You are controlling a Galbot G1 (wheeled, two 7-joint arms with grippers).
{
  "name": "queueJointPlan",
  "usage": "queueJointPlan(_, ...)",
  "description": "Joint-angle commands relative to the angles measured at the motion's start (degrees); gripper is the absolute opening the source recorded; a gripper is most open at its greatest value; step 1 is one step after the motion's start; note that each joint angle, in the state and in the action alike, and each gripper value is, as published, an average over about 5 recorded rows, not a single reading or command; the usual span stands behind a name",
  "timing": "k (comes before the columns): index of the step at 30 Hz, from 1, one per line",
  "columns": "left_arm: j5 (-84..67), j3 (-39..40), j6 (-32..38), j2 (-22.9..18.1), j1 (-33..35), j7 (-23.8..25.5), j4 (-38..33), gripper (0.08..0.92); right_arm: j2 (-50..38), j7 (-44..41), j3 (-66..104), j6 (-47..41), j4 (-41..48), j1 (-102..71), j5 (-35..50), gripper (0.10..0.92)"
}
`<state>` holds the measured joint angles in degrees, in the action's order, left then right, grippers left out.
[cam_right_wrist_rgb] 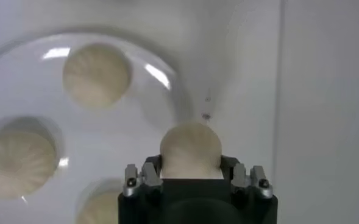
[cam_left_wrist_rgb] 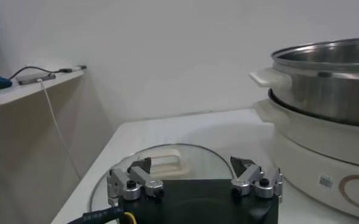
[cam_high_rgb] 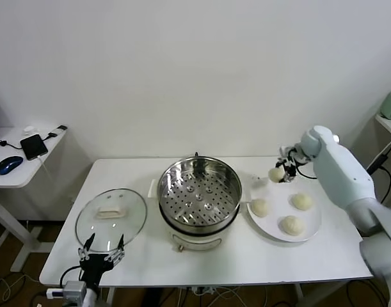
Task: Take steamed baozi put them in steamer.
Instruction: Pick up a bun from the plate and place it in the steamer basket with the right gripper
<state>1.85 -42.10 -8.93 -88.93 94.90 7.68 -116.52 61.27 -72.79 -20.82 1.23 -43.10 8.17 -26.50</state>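
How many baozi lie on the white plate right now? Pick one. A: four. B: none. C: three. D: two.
C: three baozi lie on the plate; the fourth baozi is lifted in the right gripper fingers, and the steamer is empty.

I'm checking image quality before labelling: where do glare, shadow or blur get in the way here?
Head view: evenly lit, bright reflections inside the steamer. Right wrist view: soft overall, glare streaks on the plate, the right gripper shut on a baozi, shadows beside the plated baozi. Left wrist view: the open left gripper is sharp, the glass lid pale.
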Motion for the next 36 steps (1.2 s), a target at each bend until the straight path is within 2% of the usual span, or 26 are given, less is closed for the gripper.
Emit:
queueJointPlan(1, 0.73, -0.05, -0.22, -0.04, -0.75, -0.13, -0.30, 0.823, 0.09, -4.63, -15.84, -5.78, -5.01, 15.39, 15.99, 0.636)
queueJointPlan(5, 0.91, 0.11, -0.21, -0.35, -0.86, -0.50, -0.69, 0.823, 7.83, -5.89, -22.41, -5.37, 0.06, 21.88, 21.26, 0.636)
queueJointPlan(7, 0.83, -0.01, -0.20, -0.36, -0.96, -0.63, -0.84, 0.823, 12.38, -6.43, -25.33, -1.93, 3.56, 23.84, 24.59, 0.636)
queueJointPlan(13, 0.53, -0.62, -0.30, -0.63, -1.08, -1.07, -0.95, 0.823, 21.55, -6.33, -31.71, 20.55, 12.26, 25.07, 34.22, 0.636)
queueJointPlan(17, 0.56, -0.92, -0.59, -1.55, -0.94, -1.35, -1.18, 0.823, 22.12, -5.20, -35.28, 30.77, 8.05, 23.99, 34.56, 0.636)
queueJointPlan(21, 0.75, -0.73, -0.41, -2.48, -0.83, -1.52, -1.26, 0.823, 20.95, -0.95, -39.69, 40.24, 2.51, 22.43, 31.91, 0.636)
queueJointPlan(25, 0.82, -0.61, -0.23, -2.71, -0.77, -1.64, -1.24, 0.823, 20.99, 4.43, -43.00, 48.09, 1.53, 20.48, 25.94, 0.636)
queueJointPlan(30, 0.85, -0.64, -0.24, -2.80, -0.88, -1.69, -1.26, 0.823, 22.10, 9.65, -44.02, 48.77, 3.02, 18.87, 18.30, 0.636)
queueJointPlan(36, 0.97, -0.52, -0.19, -3.08, -0.63, -1.75, -1.38, 0.823, 22.49, 10.48, -43.43, 48.77, 4.28, 17.06, 11.86, 0.637)
